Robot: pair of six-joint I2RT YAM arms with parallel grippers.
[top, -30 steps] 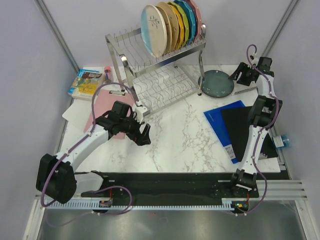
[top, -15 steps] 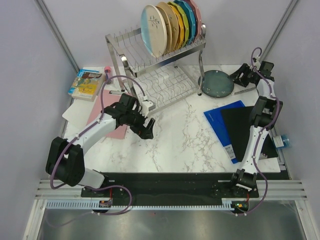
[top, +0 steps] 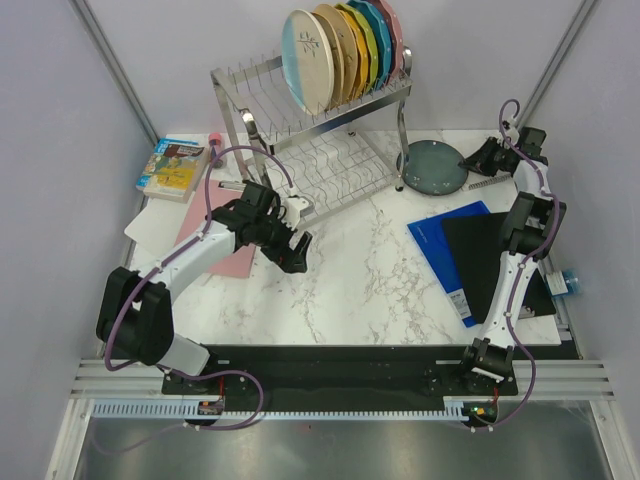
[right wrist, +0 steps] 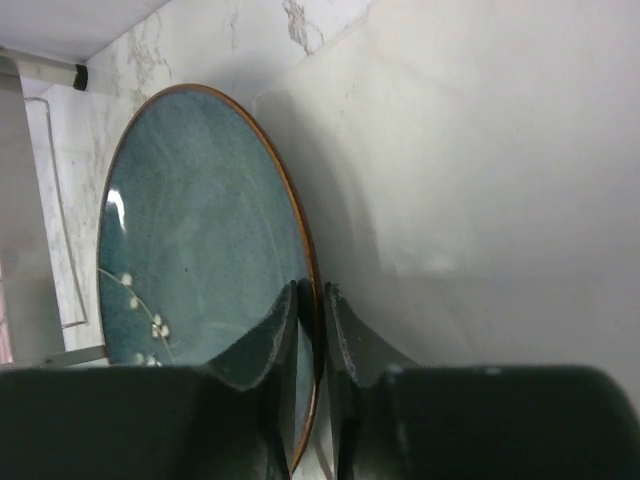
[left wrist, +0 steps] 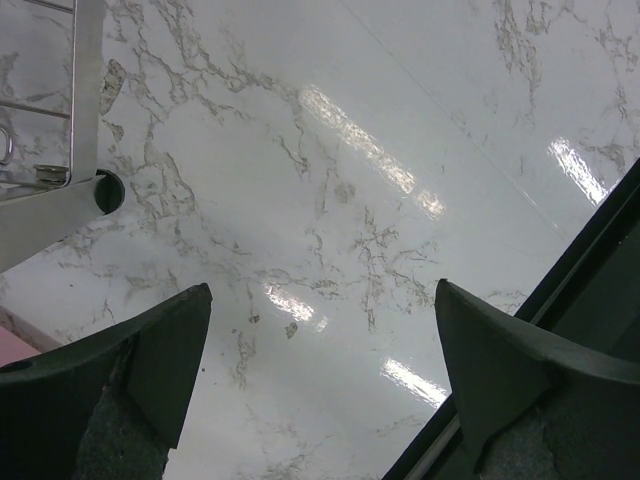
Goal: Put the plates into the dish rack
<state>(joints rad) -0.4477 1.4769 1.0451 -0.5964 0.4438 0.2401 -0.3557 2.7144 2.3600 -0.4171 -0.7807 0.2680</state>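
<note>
The right end effector [right wrist: 310, 298] pinches the teal plate [right wrist: 200, 230] by its rim. The left end effector [left wrist: 320, 290] hangs spread above the bench [left wrist: 420, 100].

Right wrist view: teal plate [right wrist: 195, 230] lower rim is hidden behind the fingers [right wrist: 262, 345].
Left wrist view: dish rack [left wrist: 50, 215] is cut off at the frame edge, one foot showing.
Top view: racked plates [top: 352, 50] overlap, showing only rims behind the front one.
</note>
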